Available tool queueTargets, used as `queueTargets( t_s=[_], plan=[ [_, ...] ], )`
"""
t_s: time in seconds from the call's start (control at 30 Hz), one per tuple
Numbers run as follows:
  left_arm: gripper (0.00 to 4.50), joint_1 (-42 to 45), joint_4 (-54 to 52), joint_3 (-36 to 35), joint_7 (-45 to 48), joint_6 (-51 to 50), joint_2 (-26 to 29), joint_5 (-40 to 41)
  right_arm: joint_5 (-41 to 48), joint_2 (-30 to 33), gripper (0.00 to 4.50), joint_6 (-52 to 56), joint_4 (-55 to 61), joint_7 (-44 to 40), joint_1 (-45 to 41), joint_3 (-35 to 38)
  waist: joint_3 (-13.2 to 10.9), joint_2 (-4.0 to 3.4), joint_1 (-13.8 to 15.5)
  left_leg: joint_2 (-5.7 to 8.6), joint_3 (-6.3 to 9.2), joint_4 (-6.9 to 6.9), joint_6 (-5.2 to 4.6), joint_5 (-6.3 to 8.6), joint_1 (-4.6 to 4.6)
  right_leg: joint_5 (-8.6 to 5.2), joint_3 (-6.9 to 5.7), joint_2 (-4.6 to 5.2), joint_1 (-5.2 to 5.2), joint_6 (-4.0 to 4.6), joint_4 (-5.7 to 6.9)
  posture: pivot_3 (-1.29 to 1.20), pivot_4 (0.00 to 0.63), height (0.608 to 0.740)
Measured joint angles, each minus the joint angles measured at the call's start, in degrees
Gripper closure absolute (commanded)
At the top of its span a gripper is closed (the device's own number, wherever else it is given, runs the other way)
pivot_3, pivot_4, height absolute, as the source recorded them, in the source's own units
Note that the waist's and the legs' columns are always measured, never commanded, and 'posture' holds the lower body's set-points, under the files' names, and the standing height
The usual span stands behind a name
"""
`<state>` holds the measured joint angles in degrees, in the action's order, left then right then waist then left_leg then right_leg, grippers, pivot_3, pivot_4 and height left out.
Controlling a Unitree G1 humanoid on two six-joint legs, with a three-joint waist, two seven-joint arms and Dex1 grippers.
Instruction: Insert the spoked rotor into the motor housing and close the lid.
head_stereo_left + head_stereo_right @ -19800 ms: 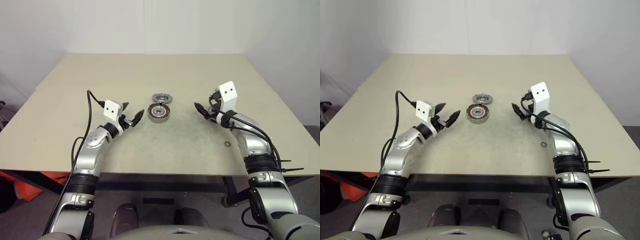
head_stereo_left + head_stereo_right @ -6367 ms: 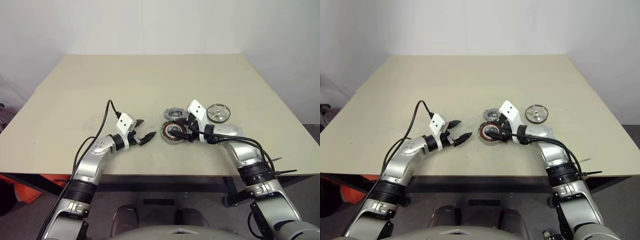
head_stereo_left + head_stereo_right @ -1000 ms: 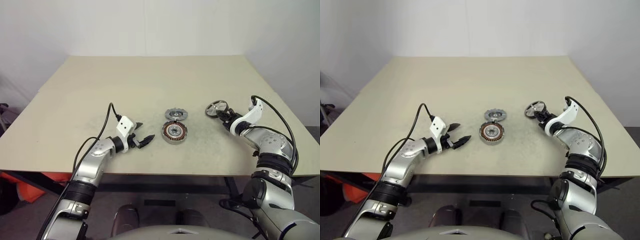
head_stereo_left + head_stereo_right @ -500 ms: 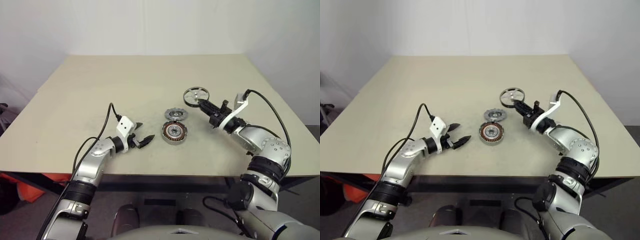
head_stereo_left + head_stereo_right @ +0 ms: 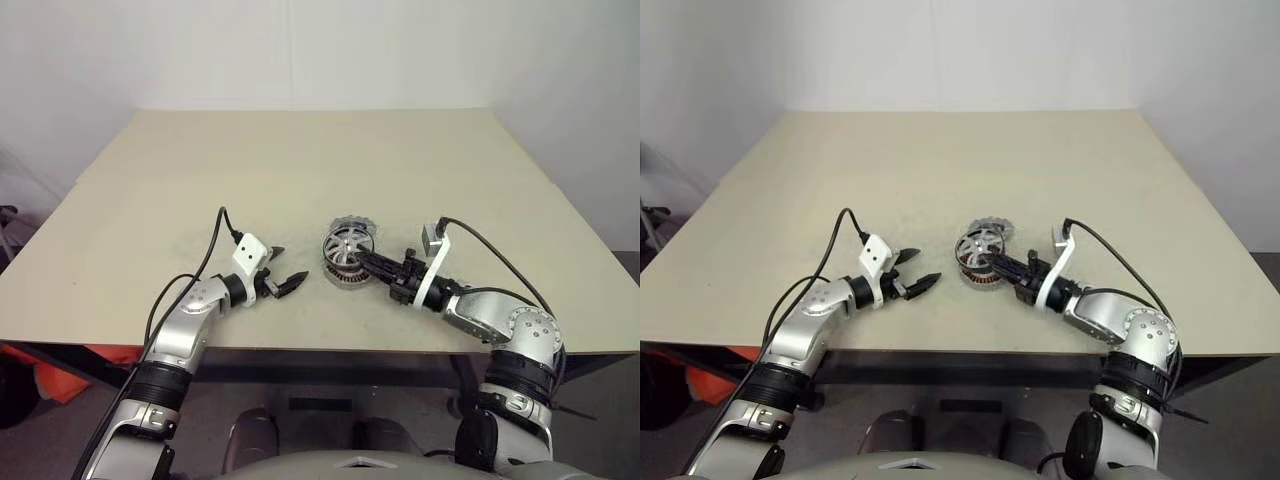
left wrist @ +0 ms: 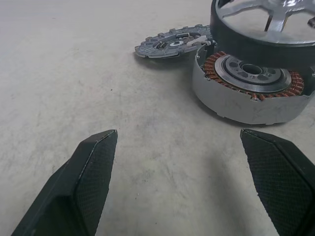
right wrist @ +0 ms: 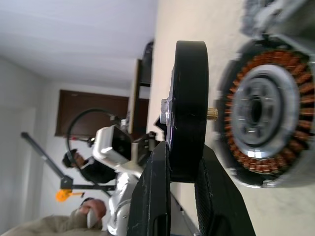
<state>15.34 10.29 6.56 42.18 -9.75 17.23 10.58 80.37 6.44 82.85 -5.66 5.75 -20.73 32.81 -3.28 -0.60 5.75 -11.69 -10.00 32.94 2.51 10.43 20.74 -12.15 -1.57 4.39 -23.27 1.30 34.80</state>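
Right wrist view: spoked rotor [image 7: 189,108] shaft tip visible.

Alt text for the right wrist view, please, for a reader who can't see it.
The right gripper is shut on the rim of the spoked rotor, seen edge-on as a thick black ring with a small brass shaft tip pointing at the motor housing. The housing's copper windings and silver centre bearing face the rotor, with a gap between them. A person sits blurred in the background.

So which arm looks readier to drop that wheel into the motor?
The right. Its gripper is shut on the spoked rotor, holding it just above the motor housing, shaft facing the bearing. The left gripper hangs open and empty beside it.
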Motion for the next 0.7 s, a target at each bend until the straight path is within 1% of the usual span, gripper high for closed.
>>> queueTargets(
  t_s=[0.47, 0.7],
  plan=[
    [0.25, 0.0, 0.0, -0.03, 0.0, -0.04, 0.46, -0.07, 0.43, -0.5, 4.13, -6.51, -0.61, 2.01, 1.51, -6.01, 0.0, 0.0, -0.03, 0.0, 0.01, -0.03, 0.01, -0.01, 0.06, 0.0, -0.01, 0.0, -0.04, 0.0, -0.01, 0.0, 0.0, 0.74],
    [0.25, -0.04, -0.06, -0.04, -0.11, -0.05, 0.53, -0.07, 0.96, 0.34, 4.13, -7.88, -0.84, 2.16, 2.34, -6.65, 0.0, 0.0, -0.03, 0.0, 0.01, -0.03, 0.01, -0.01, 0.07, 0.0, -0.02, 0.0, -0.04, 0.0, -0.01, 0.0, 0.0, 0.74]
  ],
)
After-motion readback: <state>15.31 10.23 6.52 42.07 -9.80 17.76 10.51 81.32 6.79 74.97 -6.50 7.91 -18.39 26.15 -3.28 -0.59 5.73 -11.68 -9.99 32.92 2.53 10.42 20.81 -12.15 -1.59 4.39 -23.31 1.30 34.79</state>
